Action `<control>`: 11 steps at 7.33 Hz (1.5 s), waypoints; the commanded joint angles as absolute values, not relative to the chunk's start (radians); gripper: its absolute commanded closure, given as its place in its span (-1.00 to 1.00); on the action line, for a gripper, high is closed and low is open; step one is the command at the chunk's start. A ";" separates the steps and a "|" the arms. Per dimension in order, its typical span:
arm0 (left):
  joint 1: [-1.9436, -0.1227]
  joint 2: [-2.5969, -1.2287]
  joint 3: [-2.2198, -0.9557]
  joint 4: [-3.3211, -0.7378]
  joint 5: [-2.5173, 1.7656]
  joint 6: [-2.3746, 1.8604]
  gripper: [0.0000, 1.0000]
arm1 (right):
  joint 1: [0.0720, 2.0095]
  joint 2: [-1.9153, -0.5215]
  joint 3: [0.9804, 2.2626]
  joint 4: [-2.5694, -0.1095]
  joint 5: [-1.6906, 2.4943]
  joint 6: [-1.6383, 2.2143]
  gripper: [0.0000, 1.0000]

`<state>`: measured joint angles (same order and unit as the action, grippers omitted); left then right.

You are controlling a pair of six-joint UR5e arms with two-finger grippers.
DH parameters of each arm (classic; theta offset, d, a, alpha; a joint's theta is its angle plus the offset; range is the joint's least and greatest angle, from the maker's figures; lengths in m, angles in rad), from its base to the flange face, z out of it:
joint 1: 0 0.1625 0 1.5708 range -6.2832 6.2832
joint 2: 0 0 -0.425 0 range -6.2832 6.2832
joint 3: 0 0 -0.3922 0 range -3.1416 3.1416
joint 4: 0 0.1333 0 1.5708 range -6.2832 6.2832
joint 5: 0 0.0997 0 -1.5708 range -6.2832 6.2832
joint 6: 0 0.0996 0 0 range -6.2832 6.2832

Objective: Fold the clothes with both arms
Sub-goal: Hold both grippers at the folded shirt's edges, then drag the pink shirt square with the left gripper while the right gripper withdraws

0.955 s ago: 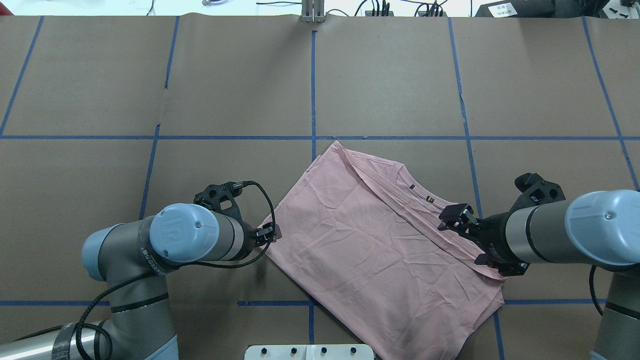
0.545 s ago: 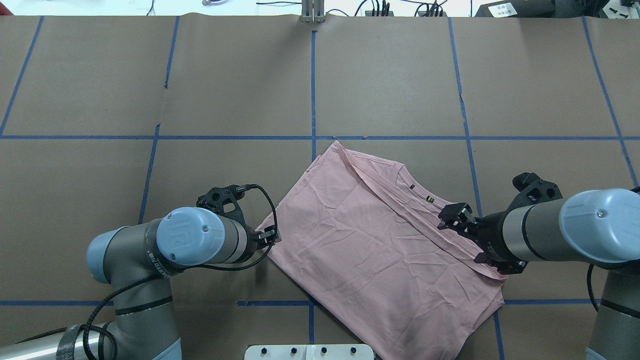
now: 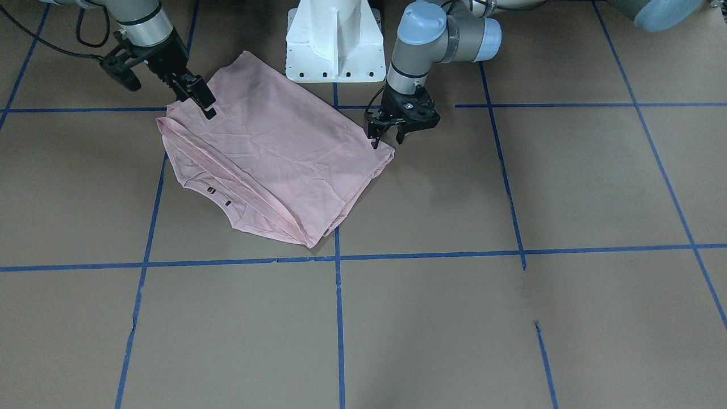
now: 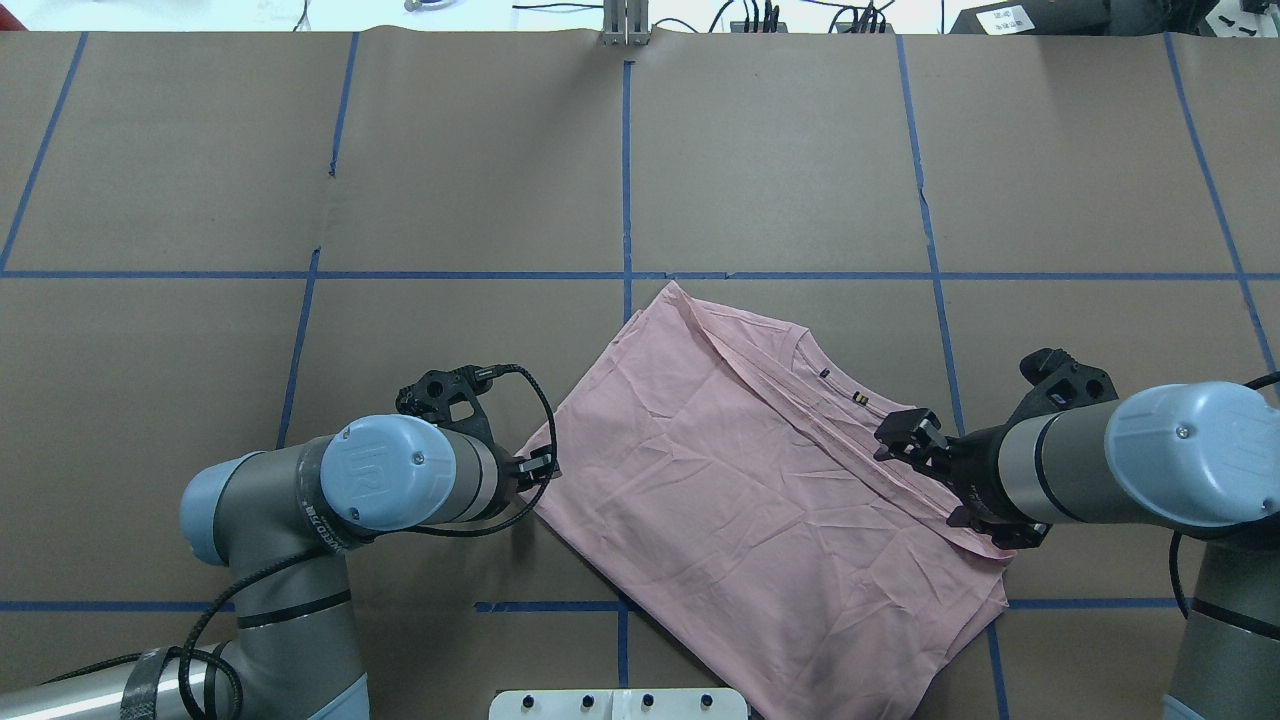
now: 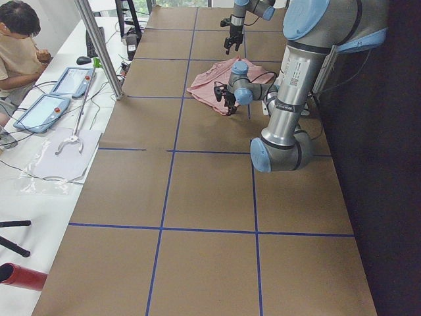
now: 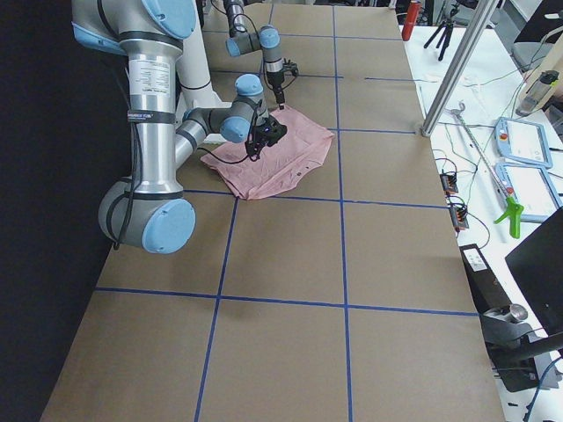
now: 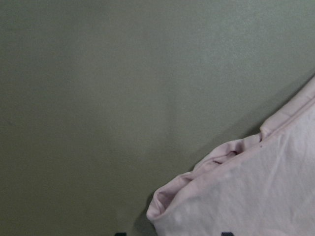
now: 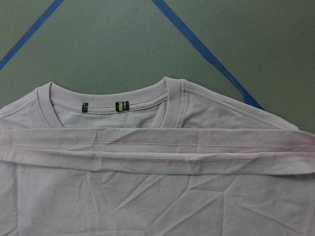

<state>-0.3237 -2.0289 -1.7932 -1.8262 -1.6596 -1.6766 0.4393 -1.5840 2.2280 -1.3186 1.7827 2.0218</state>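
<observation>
The pale pink T-shirt [image 4: 740,490] lies folded and flat on the brown table, turned diagonally, with its print hidden. It also shows in the front view [image 3: 267,153]. The ribbed collar [image 8: 108,96] with two small tags faces away from me in the right wrist view. My left gripper [image 4: 540,468] is open at the shirt's left corner [image 7: 167,196], with a fingertip on each side of it; it also shows in the front view [image 3: 387,136]. My right gripper [image 4: 908,432] hovers over the shirt's folded right edge near the collar and looks open and empty; it also shows in the front view [image 3: 203,101].
The white pedestal base [image 3: 332,45] stands just behind the shirt's near edge. Blue tape lines [image 4: 627,180] grid the brown table. An operator [image 5: 20,39] sits at a side bench with tablets and cables, beyond the table's far side.
My left arm's elbow has shifted a little to the right while its gripper stays at the shirt's corner. My right arm has drifted slightly left. The shirt has not moved.
</observation>
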 commanded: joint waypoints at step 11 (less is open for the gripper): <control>-0.602 -2.096 -1.696 -1.841 -1.663 -1.439 1.00 | 0.434 -1.575 2.221 -1.318 1.782 2.020 -1.00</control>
<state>-0.5020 -2.0591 -1.7445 -1.8282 -1.6613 -1.5089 0.4318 -1.5760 2.2218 -1.3189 1.7825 2.0205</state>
